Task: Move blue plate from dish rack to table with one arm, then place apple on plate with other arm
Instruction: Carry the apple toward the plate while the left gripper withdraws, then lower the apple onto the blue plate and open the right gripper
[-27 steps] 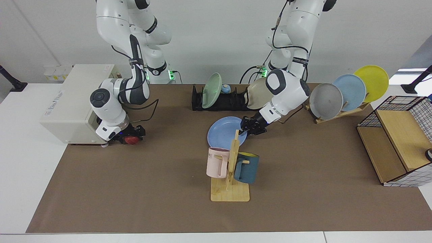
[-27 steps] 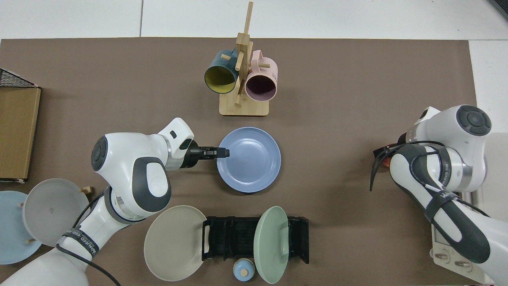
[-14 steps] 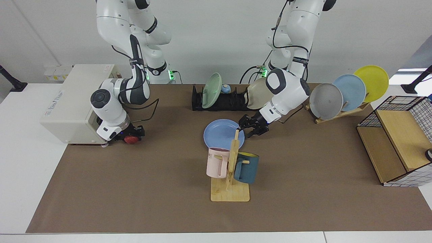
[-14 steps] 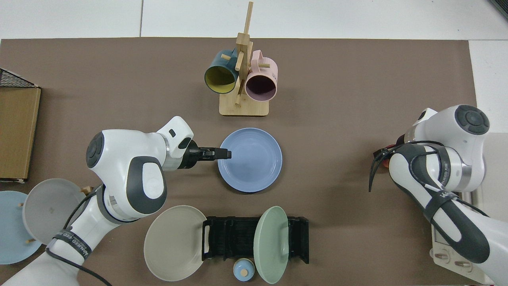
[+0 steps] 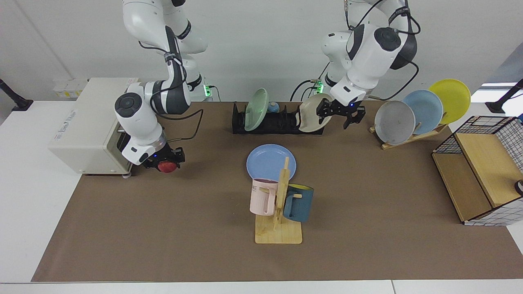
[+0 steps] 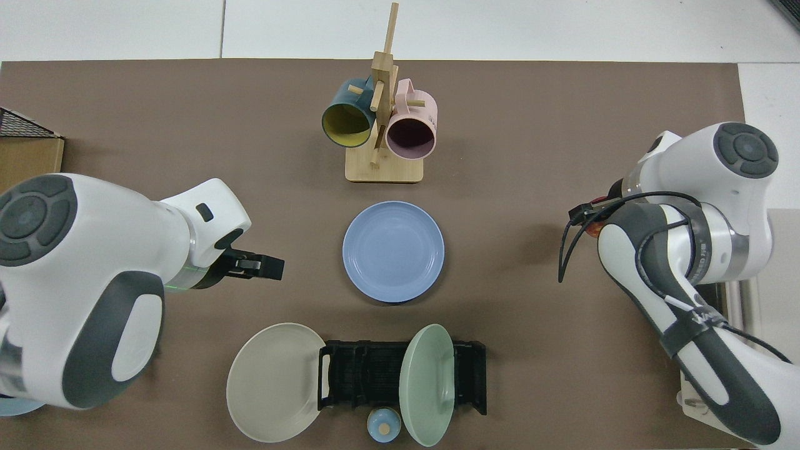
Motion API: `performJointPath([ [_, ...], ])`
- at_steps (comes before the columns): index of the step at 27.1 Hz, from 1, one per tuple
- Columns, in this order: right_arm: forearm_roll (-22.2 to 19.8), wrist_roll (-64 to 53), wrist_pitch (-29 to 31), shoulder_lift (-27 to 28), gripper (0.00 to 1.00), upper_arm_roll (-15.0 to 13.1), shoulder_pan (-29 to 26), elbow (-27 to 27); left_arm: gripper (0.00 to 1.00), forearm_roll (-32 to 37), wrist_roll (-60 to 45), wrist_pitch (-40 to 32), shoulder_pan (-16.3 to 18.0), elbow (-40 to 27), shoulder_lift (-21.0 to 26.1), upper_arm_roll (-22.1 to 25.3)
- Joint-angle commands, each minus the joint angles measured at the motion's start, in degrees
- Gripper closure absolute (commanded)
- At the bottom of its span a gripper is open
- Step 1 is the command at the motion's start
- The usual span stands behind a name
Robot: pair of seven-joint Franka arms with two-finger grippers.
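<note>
The blue plate (image 5: 267, 160) (image 6: 394, 251) lies flat on the table (image 5: 163, 228), just behind the mug tree. My left gripper (image 5: 340, 112) (image 6: 267, 267) is open and holds nothing. It hangs raised near the right end of the black dish rack (image 5: 278, 122) (image 6: 375, 374), well clear of the plate. My right gripper (image 5: 165, 162) is shut on the red apple (image 5: 166, 167), held just above the mat in front of the white appliance. In the top view the apple is mostly hidden under the right arm.
A green plate (image 5: 256, 109) and a beige plate (image 5: 312, 118) lean in the dish rack. A wooden mug tree (image 5: 280, 204) holds a pink and a teal mug. A white appliance (image 5: 81, 126), a wooden plate rack (image 5: 412, 116) and a wire-sided shelf (image 5: 478, 171) stand around.
My left gripper let go of the blue plate, opened, then rose and drew back toward the dish rack. My right gripper lifted the apple slightly and shifted it toward the plate.
</note>
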Motion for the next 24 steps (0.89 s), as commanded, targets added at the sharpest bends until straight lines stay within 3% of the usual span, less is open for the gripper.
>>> performJointPath([
  [1,0.5,5.9,-1.8,-0.9,1.00,0.0,4.7,3.1,0.01,5.3,-1.0,-8.1,-2.4,9.0,1.6,4.6],
  [6,0.2,13.3,-1.6,-0.5,1.00,0.0,11.3,5.3,0.01,7.4,-0.9,-13.4,-2.9,16.5,2.5,6.8],
  [11,0.2,20.6,-1.0,0.2,1.00,-0.1,17.5,6.9,0.01,11.1,-0.7,-17.3,-3.7,23.6,7.3,6.9],
  [24,1.0,43.6,10.8,9.1,1.00,0.0,32.3,7.3,0.00,11.0,-0.4,-15.2,-5.0,24.6,9.8,8.6],
])
